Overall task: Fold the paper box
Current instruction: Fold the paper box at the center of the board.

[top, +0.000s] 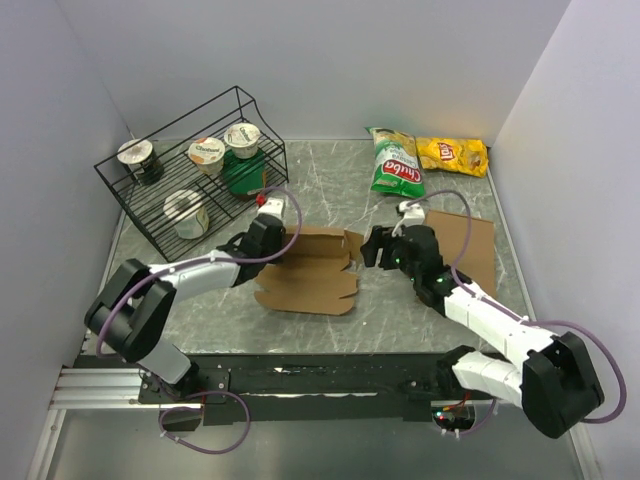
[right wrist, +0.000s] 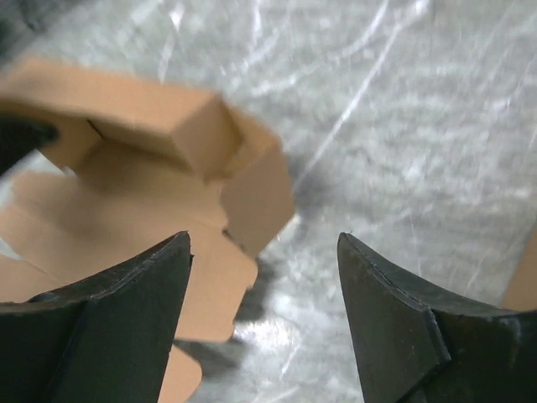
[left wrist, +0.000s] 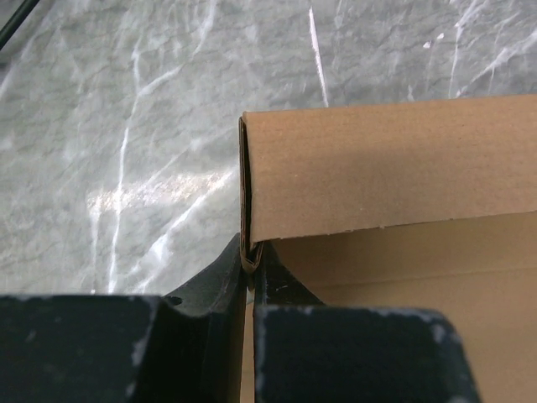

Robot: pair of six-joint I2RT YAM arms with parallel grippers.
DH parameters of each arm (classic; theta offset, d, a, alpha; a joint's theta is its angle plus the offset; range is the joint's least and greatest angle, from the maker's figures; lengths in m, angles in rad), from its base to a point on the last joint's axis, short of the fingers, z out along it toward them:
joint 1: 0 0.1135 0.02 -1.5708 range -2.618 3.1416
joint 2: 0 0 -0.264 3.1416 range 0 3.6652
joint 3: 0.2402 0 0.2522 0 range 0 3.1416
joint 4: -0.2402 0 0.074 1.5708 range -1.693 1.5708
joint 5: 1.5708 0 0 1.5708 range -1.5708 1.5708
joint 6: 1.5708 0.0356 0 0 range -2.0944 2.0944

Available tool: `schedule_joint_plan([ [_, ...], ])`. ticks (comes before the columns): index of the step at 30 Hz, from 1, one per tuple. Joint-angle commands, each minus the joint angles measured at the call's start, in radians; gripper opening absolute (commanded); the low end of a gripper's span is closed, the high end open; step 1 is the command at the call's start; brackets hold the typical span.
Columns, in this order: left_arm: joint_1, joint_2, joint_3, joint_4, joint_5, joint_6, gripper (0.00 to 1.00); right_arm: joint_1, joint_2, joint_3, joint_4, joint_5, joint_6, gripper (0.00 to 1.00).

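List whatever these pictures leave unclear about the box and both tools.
- Top view: tips of the left tool, hidden under the tool's own body at the left side of the box.
- Left wrist view: most of the box, cut off by the right and bottom edges.
- Right wrist view: the box's creases, blurred; its left part cut off.
- Top view: labels on the cups, too small.

1x paper box (top: 305,275), 1x cardboard slab (top: 478,250), 2x chip bags (top: 395,162) (top: 452,154), 1x wire rack (top: 125,195) w/ 4 lidded cups (top: 135,152), 2x robot arms (top: 190,272) (top: 480,310)
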Motion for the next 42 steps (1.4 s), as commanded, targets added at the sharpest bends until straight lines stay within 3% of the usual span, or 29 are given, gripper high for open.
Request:
schedule_joint_plan([
  [1,0.006,-0.091,-0.113,0.145,-0.010,0.019,0.01,-0.109,0.014,0.043,0.089,-0.186,0.009,0.76],
  [4,0.005,-0.121,-0.171,0.218,-0.036,0.025,0.01,-0.179,0.119,0.096,0.077,-0.216,0.032,0.78],
  [9,0.006,-0.169,-0.252,0.336,-0.071,0.017,0.01,-0.259,0.294,0.118,0.210,-0.317,0.112,0.82],
  [20,0.005,-0.180,-0.286,0.396,-0.080,0.022,0.01,-0.180,0.554,0.176,0.370,-0.357,0.117,0.79],
  [25,0.005,-0.151,-0.256,0.348,-0.116,0.006,0.01,-0.100,0.499,0.127,0.321,-0.259,0.109,0.78],
  [32,0.005,-0.122,-0.234,0.313,-0.134,-0.011,0.01,-0.019,0.407,0.073,0.302,-0.243,0.085,0.79],
  [42,0.005,-0.119,-0.245,0.333,-0.076,0.015,0.01,0.021,0.503,0.093,0.442,-0.375,-0.012,0.79],
])
